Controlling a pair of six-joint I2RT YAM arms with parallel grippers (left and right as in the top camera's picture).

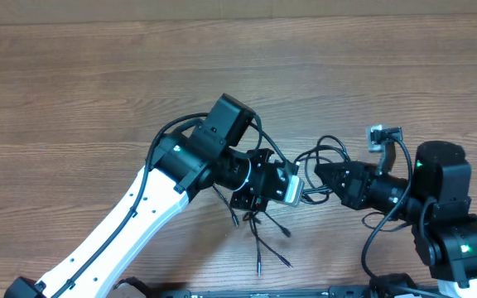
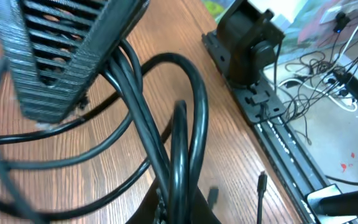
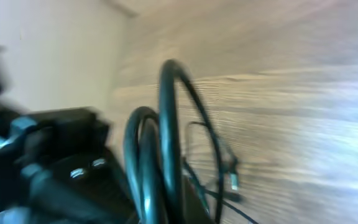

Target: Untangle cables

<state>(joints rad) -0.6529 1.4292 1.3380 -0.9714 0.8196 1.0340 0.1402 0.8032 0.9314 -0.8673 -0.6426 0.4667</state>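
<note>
1. Overhead: the left gripper (image 1: 296, 189) meets the right gripper (image 1: 323, 175) almost tip to tip. The cables (image 1: 259, 222) bunch at the left gripper's tip. Loops arch just past it over the right gripper, and plug ends trail beside its wrist towards the table's near edge. Draw the arms apart slowly, watching which loop tightens.
2. Left wrist: the left jaws are closed on the cables, whose strands rise out of them in crossing loops. Probably too many are pinched together, so one strand would separate better.
3. Right wrist: blurred. The right jaws look closed on a loop standing opposite the left gripper. Hold firm and avoid jerking.
</note>
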